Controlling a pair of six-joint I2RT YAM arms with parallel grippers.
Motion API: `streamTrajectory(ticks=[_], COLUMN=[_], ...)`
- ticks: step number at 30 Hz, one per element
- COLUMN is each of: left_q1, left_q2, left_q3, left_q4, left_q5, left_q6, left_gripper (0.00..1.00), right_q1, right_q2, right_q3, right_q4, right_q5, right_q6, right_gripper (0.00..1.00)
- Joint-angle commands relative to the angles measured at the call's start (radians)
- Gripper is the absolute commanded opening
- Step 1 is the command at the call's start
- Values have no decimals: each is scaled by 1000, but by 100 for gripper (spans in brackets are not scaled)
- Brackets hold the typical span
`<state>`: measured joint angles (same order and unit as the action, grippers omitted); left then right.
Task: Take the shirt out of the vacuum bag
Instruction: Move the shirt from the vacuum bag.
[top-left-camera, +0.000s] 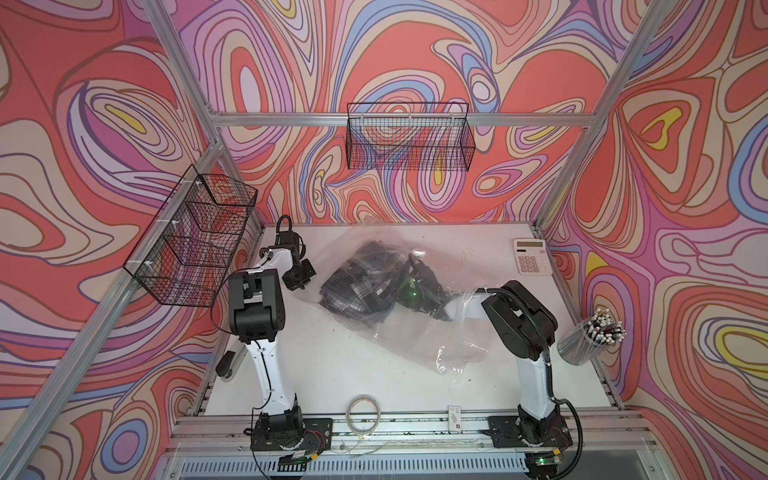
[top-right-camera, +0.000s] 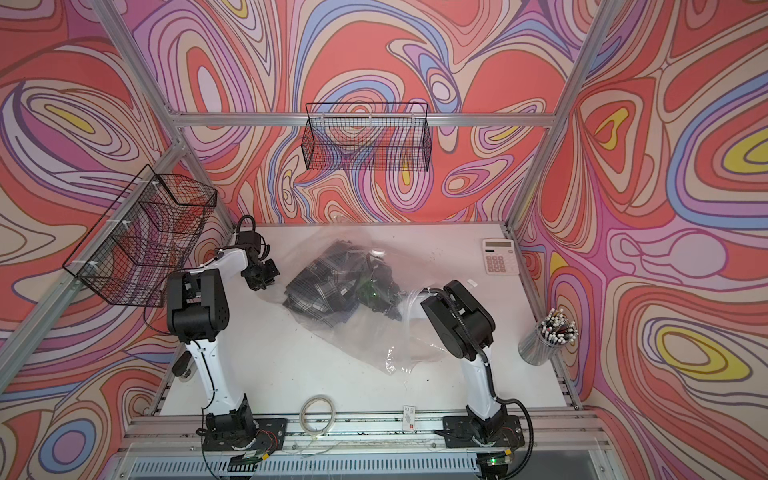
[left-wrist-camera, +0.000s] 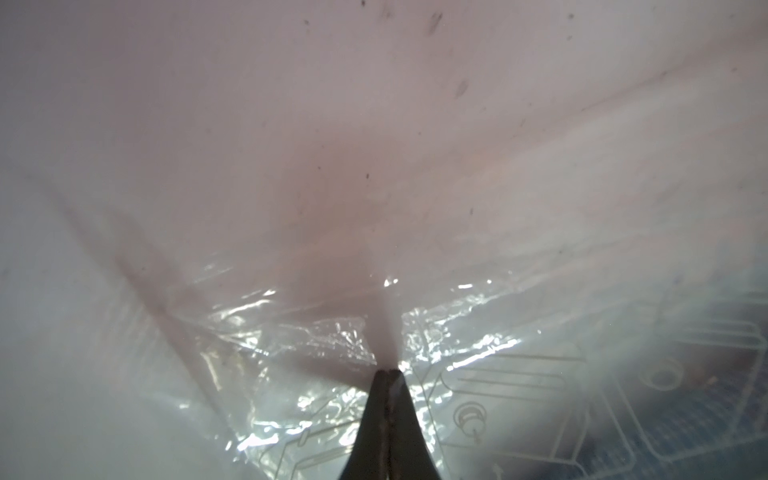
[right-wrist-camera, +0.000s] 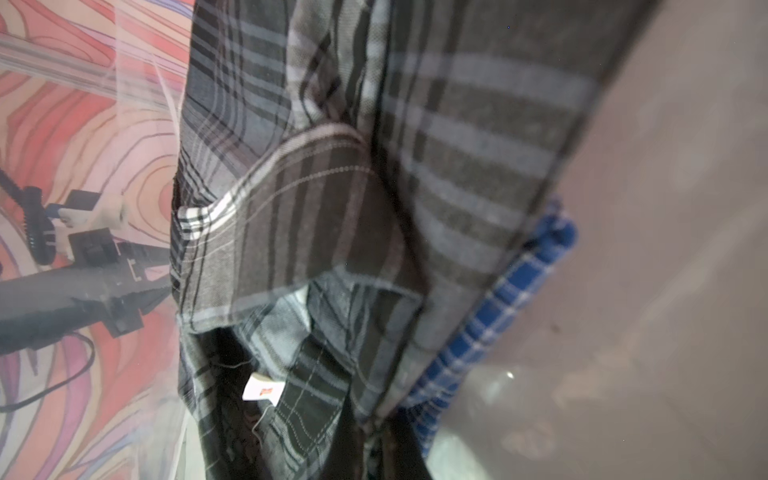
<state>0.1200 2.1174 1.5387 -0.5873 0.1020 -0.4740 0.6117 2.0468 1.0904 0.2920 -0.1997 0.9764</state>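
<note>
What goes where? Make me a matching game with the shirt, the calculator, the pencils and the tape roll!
Things:
1. shirt
2. calculator
3. pencils
4. tape roll

Places:
A. standing in a cup
B. lying flat at the near edge of the table
C. inside the clear bag
D. at the table's far corner

Pairs: 1-C, 2-D, 3-A, 4-B

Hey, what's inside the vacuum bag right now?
A crumpled grey plaid shirt, with the right claw reaching in; blue checked fabric peeks out beneath. Anything else under the shirt is covered.
</note>
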Motion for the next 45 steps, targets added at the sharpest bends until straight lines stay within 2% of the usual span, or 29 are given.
streamTrajectory(ticks=[1,10,14,18,24,32,40,44,45], left_q1=[16,55,61,72,81,83,85,85,85], left_q2=[7,-28,-34,-53,-66,-67,-71,-80,-83], left_q3=[-46,-107,-115,-142,-164,-169,-175,-180,-181], left_q4=[-47,5,10,30,46,50,56,60,60], left_q5=[-9,19,18,21,28,34,37,47,54], left_q6=[6,-22,-20,-31,-33,-34,-34,-33,-35], left_gripper=[0,0,0,0,0,0,0,0,0], right_q1=[-21,-102,-146,-224,-302,-331,-339,-339,-339], right_q2=[-44,-345,-469,-573,-724,-862,-936,-962,-976], right_q3=[-110,-320,-370,-424,-486,-551,-576,-542,-530], right_q4=[-182,-375,-490,-601,-769,-927,-950,-1007,-1029], right_q5=[28,81,86,34,77,170,204,231,244], right_q6=[-14,-67,-106,-144,-163,-108,-58,-67,-68], right_gripper=[0,0,0,0,0,0,0,19,26])
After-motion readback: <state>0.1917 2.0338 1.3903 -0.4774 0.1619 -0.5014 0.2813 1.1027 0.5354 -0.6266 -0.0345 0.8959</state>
